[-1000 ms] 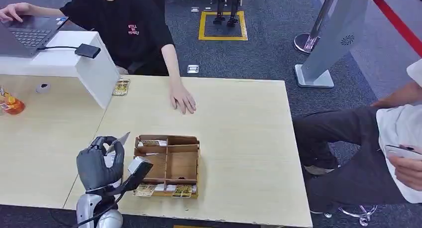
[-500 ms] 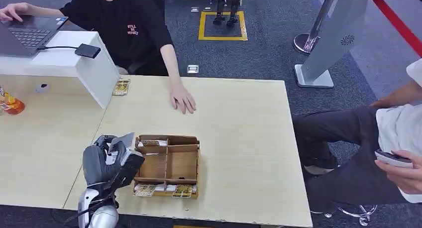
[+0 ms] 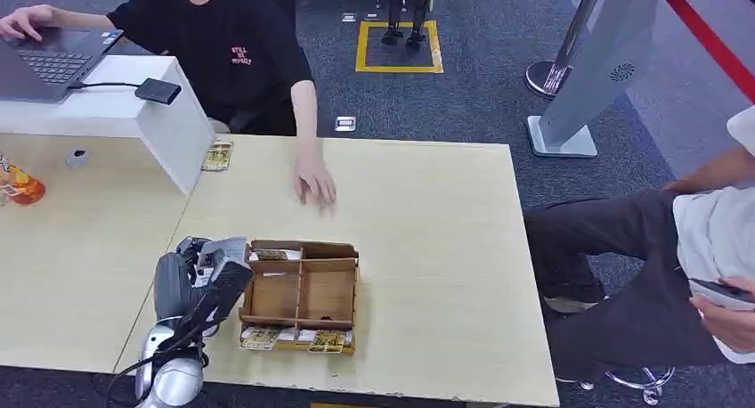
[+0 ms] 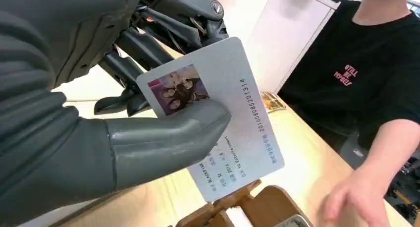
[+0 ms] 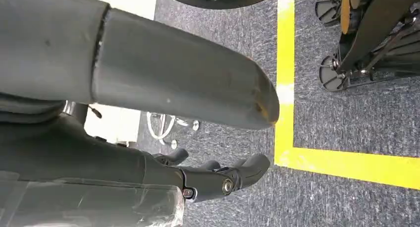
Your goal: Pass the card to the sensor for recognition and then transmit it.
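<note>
ID card (image 4: 218, 118), printed with a photo and number, sits pinched between the left hand (image 3: 198, 281)'s thumb and fingers just beside the wooden divided tray (image 3: 303, 294) on the table (image 3: 427, 248), while the right hand (image 5: 163, 138) hangs over carpet with fingers apart, grasping nothing.

Office: desk (image 3: 427, 239), laptop (image 3: 44, 61), carpet (image 3: 481, 96)
</note>
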